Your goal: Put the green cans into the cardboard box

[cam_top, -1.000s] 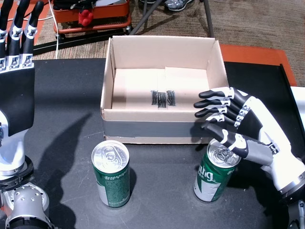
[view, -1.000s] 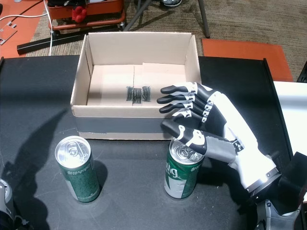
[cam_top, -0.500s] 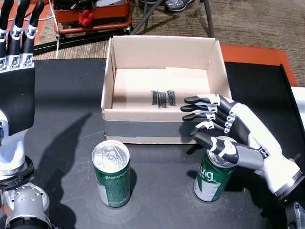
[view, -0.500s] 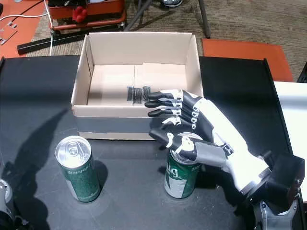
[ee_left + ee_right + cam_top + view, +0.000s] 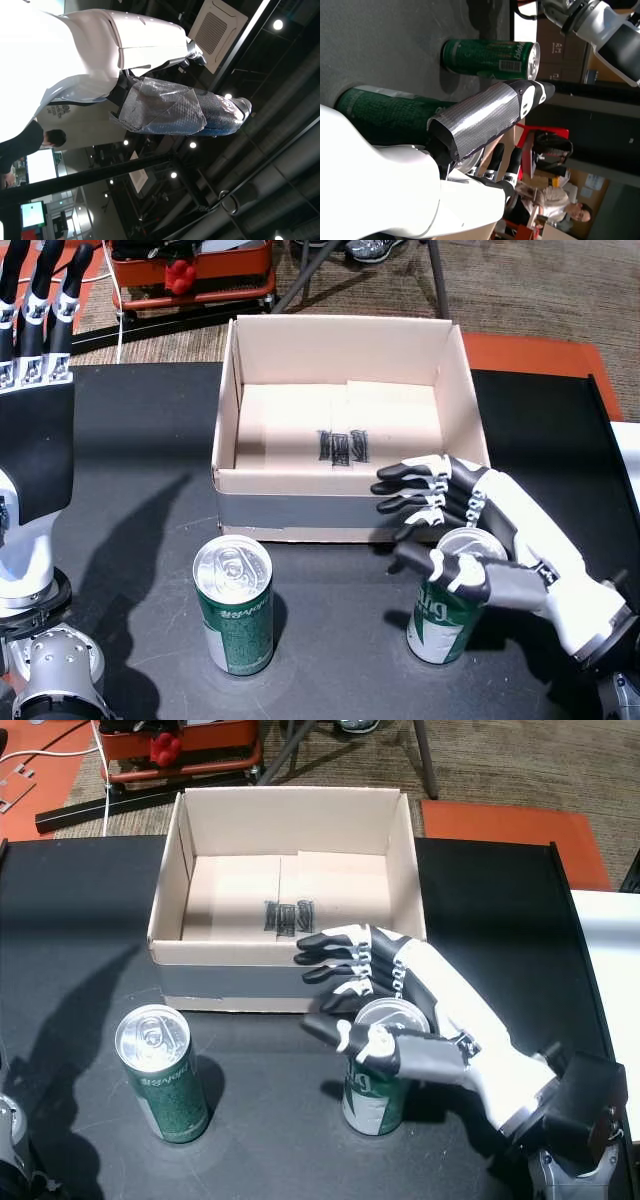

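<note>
Two green cans stand on the black table in front of the cardboard box, whose inside holds no can. The left can stands free. My right hand hovers open over the right can, thumb in front of its top and fingers spread behind it, against the box's front wall. In the right wrist view the near can lies under the thumb and the other can is beyond. My left hand is raised at the left edge, fingers straight.
A red-orange cart base and chair legs stand on the floor beyond the table. An orange mat lies behind the table at right. The left wrist view shows the left hand, ceiling, a person and lit screens.
My right hand has moved left and down over the right can, thumb now in front of the can's top. The left hand and both cans have not moved.
</note>
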Motion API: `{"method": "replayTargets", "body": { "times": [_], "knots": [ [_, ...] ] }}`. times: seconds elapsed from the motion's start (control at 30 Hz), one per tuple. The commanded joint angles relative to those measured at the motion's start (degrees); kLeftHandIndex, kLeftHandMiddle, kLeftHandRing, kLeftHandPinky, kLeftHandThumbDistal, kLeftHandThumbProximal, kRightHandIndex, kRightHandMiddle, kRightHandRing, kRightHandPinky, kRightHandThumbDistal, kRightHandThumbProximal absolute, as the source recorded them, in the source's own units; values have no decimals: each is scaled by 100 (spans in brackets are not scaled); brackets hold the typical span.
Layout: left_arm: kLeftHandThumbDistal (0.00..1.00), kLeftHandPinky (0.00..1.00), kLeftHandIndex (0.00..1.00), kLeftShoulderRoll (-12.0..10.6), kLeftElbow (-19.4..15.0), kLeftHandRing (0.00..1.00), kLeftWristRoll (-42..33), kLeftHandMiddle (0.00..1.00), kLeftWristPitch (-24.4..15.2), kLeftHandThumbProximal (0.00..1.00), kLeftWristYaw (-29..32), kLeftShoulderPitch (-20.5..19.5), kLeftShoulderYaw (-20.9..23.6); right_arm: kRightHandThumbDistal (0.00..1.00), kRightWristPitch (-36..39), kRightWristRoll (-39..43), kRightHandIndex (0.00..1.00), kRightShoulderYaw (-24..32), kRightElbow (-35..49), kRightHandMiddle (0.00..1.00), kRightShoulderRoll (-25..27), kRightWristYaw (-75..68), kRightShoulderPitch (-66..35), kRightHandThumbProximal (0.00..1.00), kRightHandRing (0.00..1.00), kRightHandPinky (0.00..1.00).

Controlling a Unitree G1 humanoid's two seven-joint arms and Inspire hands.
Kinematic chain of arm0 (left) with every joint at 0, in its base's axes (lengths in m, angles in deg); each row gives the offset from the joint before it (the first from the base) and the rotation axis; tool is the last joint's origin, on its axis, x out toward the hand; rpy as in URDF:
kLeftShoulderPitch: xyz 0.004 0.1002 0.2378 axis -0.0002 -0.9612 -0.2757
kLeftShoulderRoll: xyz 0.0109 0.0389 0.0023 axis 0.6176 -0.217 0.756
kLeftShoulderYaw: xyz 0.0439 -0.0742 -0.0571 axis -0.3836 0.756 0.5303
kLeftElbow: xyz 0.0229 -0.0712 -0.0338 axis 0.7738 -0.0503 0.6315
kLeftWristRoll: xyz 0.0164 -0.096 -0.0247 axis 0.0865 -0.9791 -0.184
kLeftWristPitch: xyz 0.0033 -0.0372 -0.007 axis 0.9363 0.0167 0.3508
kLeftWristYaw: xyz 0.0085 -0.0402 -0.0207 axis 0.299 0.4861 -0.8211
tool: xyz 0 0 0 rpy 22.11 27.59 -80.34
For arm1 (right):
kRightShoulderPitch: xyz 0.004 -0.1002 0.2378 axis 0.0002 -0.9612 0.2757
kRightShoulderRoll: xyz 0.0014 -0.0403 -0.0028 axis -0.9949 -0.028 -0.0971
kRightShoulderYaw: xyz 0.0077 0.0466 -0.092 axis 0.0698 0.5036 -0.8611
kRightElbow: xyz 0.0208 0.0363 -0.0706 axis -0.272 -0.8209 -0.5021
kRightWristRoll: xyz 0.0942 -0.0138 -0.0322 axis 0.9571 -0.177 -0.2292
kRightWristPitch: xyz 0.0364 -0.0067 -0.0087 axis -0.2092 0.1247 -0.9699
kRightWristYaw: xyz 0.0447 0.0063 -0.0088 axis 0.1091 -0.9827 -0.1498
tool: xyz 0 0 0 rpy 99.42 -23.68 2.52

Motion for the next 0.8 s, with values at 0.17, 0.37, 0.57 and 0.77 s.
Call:
{"method": "replayTargets", "body": {
  "times": [0.17, 0.37, 0.57, 0.77],
  "knots": [
    [59, 100, 100, 63, -22, 100, 75, 100, 22, 85, -82, -21, 2, 100, -44, -16, 53, 13, -154, 67, 23, -37, 2, 44, 70, 72],
    [60, 100, 100, 98, -28, 100, 67, 100, 85, 86, -84, -23, -9, 100, -57, -66, 54, -12, -152, 67, 33, -124, -27, 44, 70, 71],
    [59, 100, 100, 103, -56, 100, 69, 100, 98, 88, -102, -22, -12, 100, -56, -100, 53, -25, -202, 67, 33, -218, -25, 44, 70, 71],
    [56, 100, 100, 100, -48, 100, 41, 100, 117, 87, -87, -11, 8, 100, -30, -148, 53, -25, -310, 67, 41, -299, -1, 45, 72, 72]
  ]
}}
